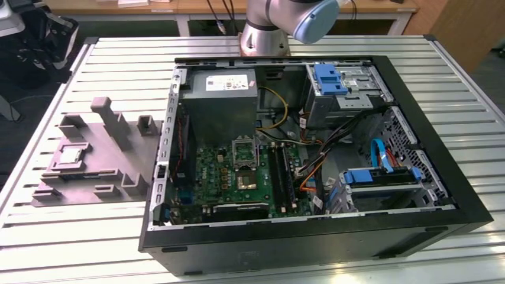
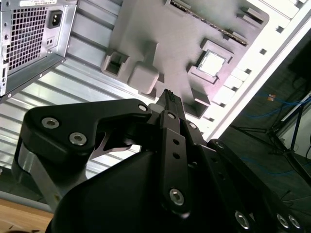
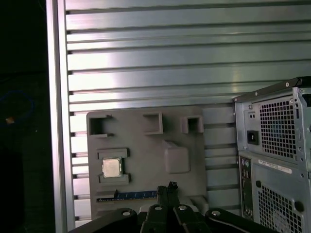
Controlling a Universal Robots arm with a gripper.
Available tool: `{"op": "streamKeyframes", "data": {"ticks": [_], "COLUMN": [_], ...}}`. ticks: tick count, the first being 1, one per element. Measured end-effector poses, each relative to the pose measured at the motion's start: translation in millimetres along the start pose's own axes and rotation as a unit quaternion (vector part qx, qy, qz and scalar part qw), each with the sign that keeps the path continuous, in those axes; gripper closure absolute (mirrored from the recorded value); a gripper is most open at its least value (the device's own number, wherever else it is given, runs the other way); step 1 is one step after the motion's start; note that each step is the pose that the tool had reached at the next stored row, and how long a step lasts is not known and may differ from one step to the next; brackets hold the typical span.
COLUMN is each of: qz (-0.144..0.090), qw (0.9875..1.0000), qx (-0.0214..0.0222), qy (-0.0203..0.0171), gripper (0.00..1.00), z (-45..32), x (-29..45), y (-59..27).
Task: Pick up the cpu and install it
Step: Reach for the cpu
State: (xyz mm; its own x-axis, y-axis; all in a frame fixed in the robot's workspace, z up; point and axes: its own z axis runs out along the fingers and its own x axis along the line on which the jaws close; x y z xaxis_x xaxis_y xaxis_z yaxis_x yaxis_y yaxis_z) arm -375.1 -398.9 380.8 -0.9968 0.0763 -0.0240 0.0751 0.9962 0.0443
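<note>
The open computer case [image 1: 316, 236] lies on the slatted table [image 1: 79, 236], with the arm's base [image 1: 264, 35] behind it. Inside, the motherboard [image 1: 229, 177] sits toward the exterior view's left, the power supply [image 1: 225, 100] behind it, and the drive cages [image 1: 347, 89] to the right. The parts tray [image 1: 94, 142] lies just beside the case, on its left. The cpu [image 1: 70, 155] rests in a tray pocket on the side far from the case. The gripper [image 3: 171, 187] appears to hang above the tray, apart from the cpu.

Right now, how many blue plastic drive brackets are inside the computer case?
2. One blue bracket tops the far drive bay near the arm base; the other sits on the nearer bay at the exterior view's right. Cables may hide more.
</note>
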Motion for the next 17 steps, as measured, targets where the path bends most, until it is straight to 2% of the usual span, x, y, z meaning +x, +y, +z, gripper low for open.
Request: {"op": "streamKeyframes", "data": {"ticks": [13, 17], "qz": [0.0, 0.0], "qw": [1.0, 1.0], "qx": [0.0, 0.0], "qy": [0.0, 0.0], "gripper": [0.89, 0.89], "z": [-0.3, -0.6], "x": [15.3, 22.8], "y": [-1.2, -1.7]}}
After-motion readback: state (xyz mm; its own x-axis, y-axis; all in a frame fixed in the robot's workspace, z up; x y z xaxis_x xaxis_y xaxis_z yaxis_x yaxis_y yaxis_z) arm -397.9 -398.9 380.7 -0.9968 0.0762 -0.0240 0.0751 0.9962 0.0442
